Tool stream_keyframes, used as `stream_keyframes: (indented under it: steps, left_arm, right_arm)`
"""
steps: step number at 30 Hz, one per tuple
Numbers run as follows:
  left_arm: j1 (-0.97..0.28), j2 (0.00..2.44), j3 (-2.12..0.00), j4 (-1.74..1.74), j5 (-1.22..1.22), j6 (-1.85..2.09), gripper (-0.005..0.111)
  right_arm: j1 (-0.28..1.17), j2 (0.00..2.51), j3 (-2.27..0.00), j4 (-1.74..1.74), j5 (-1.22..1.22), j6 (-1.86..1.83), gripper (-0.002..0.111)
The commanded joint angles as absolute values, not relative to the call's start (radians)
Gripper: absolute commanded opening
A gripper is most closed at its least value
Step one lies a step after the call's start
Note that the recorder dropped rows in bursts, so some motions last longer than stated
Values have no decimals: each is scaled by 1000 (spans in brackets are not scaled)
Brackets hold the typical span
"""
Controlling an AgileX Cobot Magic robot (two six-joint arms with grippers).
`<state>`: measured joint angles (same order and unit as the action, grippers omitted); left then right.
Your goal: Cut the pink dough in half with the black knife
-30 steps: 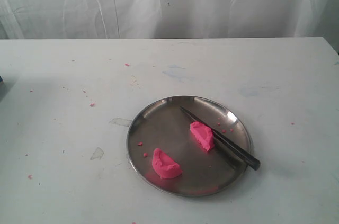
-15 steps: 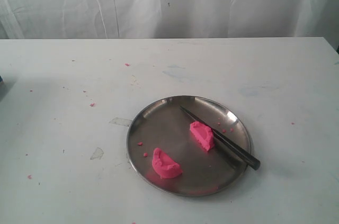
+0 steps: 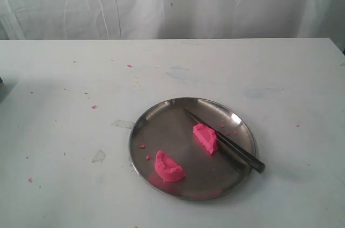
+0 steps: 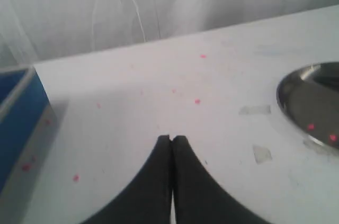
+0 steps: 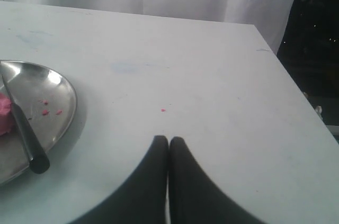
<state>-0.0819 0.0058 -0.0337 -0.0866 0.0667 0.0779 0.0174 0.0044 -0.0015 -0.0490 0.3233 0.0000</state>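
Two pink dough halves [image 3: 205,137], black knife [image 3: 223,140] unmoved on plate [image 3: 161,120]; both jaws pinched together, empty

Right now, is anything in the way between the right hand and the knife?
Nothing visible. Only table surface lies between the shut right hand and the knife, whose handle end sticks out over the plate's rim.

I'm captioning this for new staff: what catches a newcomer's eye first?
The pink dough lies in two separate halves on the steel plate, vivid against the white table. The black knife rests beside the farther half, handle over the plate's rim.
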Motion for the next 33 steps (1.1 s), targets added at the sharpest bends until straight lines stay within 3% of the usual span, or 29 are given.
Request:
stream_keyframes:
  steps: [1, 5, 14, 19, 33]
  left_arm:
    - [-83, 0, 0, -38, 261, -112, 0]
    - [-83, 0, 0, 0, 358, -109, 0]
    - [-83, 0, 0, 144, 149, -19, 0]
    - [-83, 0, 0, 136, 300, -26, 0]
    - [-83, 0, 0, 136, 302, -25, 0]
  right_arm:
    - [10, 0, 0, -49, 317, 0, 0]
    - [10, 0, 0, -49, 317, 0, 0]
    - [10, 0, 0, -49, 317, 0, 0]
    - [10, 0, 0, -49, 317, 0, 0]
    - [10, 0, 0, -49, 317, 0, 0]
